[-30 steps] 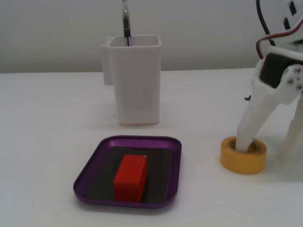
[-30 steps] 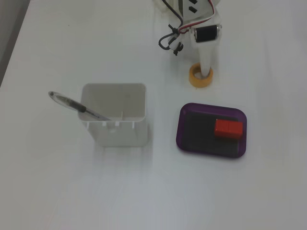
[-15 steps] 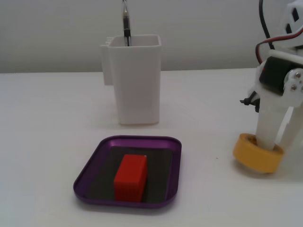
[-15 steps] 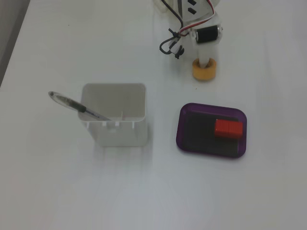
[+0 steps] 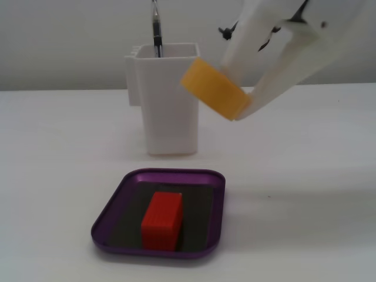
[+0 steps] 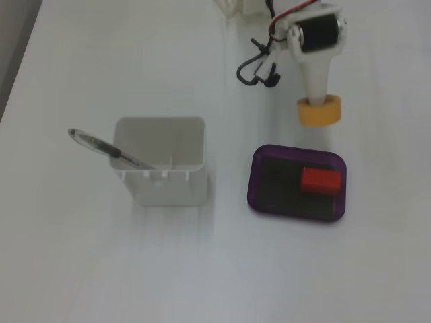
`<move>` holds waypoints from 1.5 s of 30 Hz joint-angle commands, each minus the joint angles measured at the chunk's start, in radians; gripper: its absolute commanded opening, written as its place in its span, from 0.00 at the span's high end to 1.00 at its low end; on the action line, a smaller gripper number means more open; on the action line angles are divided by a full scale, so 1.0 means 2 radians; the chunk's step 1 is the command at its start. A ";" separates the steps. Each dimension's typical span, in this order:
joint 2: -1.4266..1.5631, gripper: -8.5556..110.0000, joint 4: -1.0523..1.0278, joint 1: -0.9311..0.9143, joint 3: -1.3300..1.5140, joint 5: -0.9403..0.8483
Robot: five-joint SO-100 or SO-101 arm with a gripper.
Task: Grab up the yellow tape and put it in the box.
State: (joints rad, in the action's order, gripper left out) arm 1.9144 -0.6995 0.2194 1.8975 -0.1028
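Above the table, yellow tape [image 5: 214, 88] clamped in gripper [image 5: 235, 97] (tilted), box [image 5: 111, 207] below.

The white arm comes in from the upper right of a fixed view, angled down and to the left. Its gripper [image 5: 235, 97] is raised above the table with both white fingers [image 5: 247, 41] closed around the yellow tape [image 5: 212, 88], carried tilted in the air.

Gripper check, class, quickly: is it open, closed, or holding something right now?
Gripper: closed on the yellow tape, holding the roll tilted in the air, clear of the table, not yet in the purple tray.
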 commanded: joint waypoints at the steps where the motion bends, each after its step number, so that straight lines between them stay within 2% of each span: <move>1: -0.071 0.93 0.008 -0.015 -0.068 0.003; 11: -0.216 0.93 0.002 -0.069 -0.166 0.021; 32: -0.265 0.93 0.002 -0.071 -0.166 0.018; 37: -0.256 0.83 -0.003 -0.068 -0.170 0.019; 41: -0.223 0.74 -0.053 -0.070 -0.184 0.024; 45: -0.163 0.71 -0.105 -0.068 -0.209 0.024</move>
State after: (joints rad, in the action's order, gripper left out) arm 1.4465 -0.8483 0.0844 1.5509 -0.0629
